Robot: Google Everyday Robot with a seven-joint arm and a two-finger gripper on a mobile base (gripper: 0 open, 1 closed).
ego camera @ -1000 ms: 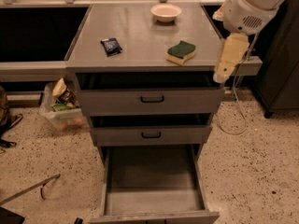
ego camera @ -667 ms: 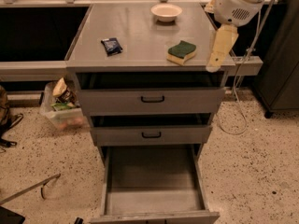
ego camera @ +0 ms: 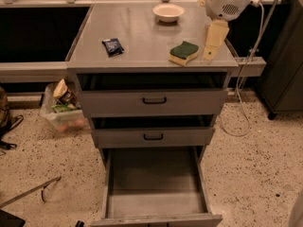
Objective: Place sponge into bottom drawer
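Note:
The sponge, dark green on top with pale yellow foam below, lies on the grey cabinet top near its front right edge. My gripper hangs from the white arm just to the right of the sponge, its cream-coloured fingers pointing down over the cabinet top. It holds nothing that I can see. The bottom drawer is pulled wide open at the foot of the cabinet, and its flat grey floor is bare.
A dark blue packet and a white bowl sit on the cabinet top. Two upper drawers with black handles are slightly open. A clear bin of packets stands on the floor at left. A cable hangs at right.
My gripper has moved left and back, from beyond the cabinet's right front edge to over the top, close beside the sponge. The sponge and drawers have not moved.

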